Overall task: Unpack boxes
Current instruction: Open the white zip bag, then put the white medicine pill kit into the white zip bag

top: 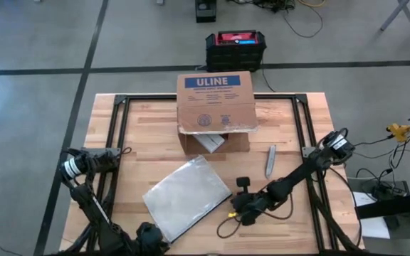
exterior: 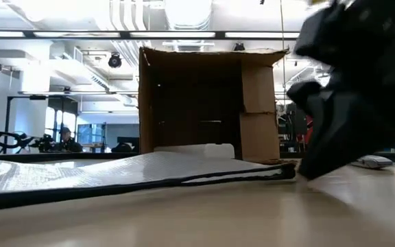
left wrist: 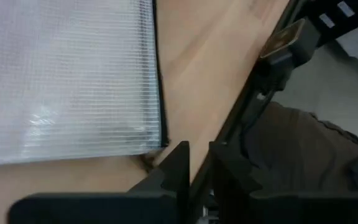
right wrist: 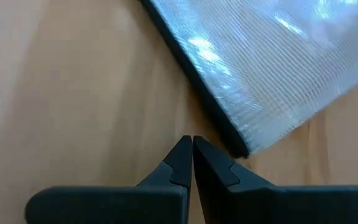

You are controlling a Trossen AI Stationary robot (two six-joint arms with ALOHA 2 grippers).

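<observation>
From above, the box [top: 215, 110] lies on its side at the far middle of the table [top: 141, 142], its labelled face up and its open mouth toward the arms, with a white item [top: 210, 141] showing in the opening. A flat clear bag [top: 187, 195] lies just in front of it, near the table's front edge. The left gripper [top: 150, 236] is at the bag's near corner; the right gripper [top: 242, 210] rests just beside the bag's other side. A small grey tool [top: 270, 161] lies to the right, and a black-and-red case [top: 235, 47] stands on the floor beyond the table.

At table height, the box [exterior: 211, 103] gapes toward the camera — dark inside, one flap folded in, the white item [exterior: 194, 148] on its floor.

In the left wrist view, the left gripper [left wrist: 195, 163] has a narrow gap between its fingers and grips nothing; the bag's [left wrist: 67, 74] corner lies just ahead.

In the right wrist view, the right gripper [right wrist: 188, 155] is closed tight on nothing, its tips just beside the bag's [right wrist: 266, 68] dark edge.

The box looks light and fairly stiff, though its flaps will likely bend; a wall edge at the mouth seems the best hold — cardboard gives decent friction.
</observation>
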